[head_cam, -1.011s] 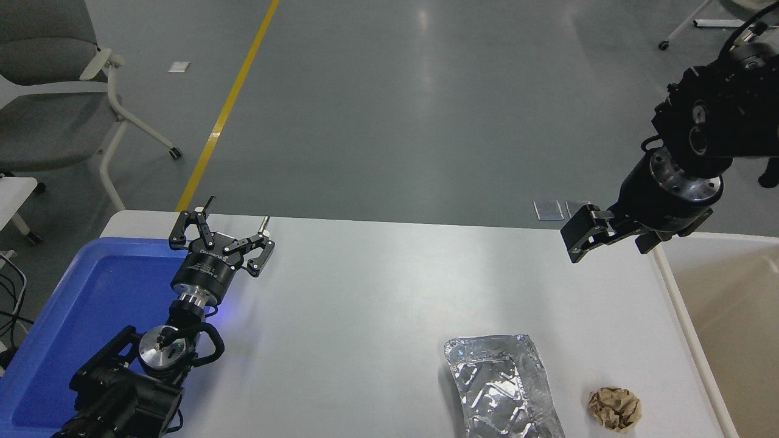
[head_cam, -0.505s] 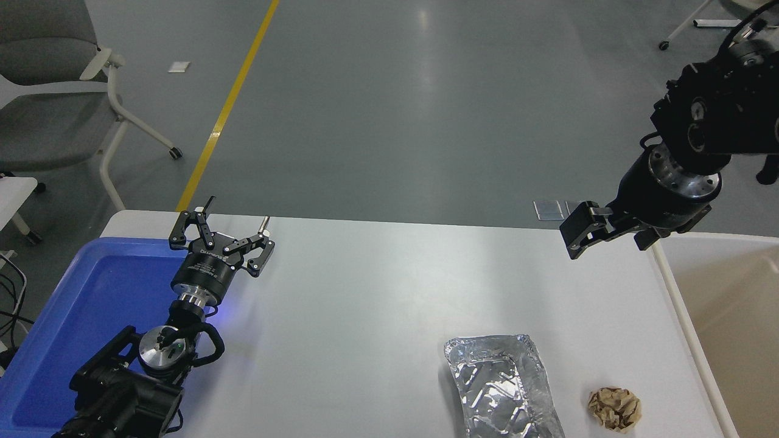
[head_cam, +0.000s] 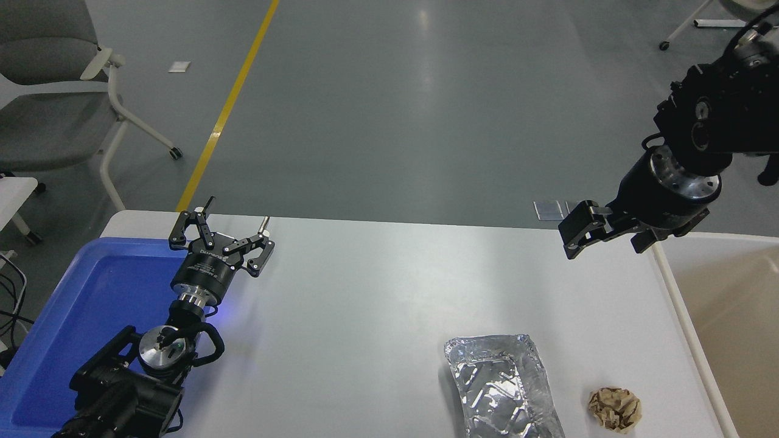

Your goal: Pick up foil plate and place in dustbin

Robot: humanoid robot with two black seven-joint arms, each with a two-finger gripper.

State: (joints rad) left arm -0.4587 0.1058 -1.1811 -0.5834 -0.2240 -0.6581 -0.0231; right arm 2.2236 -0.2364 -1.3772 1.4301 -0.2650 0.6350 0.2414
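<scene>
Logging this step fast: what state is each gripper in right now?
Left gripper: open, empty, parked by the blue tray.
Right gripper: holding nothing; open.

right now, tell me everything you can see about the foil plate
The foil plate is a shallow rectangular tray of shiny, crinkled silver foil with rounded corners, a rolled rim and an embossed base. It looks empty. It lies flat and open side up on the white table near the front edge, slightly angled, its near end cut off by the picture's bottom edge. Nothing but the table touches it: the brown paper ball sits apart to its right, and the right hand hangs well away beyond it.
</scene>
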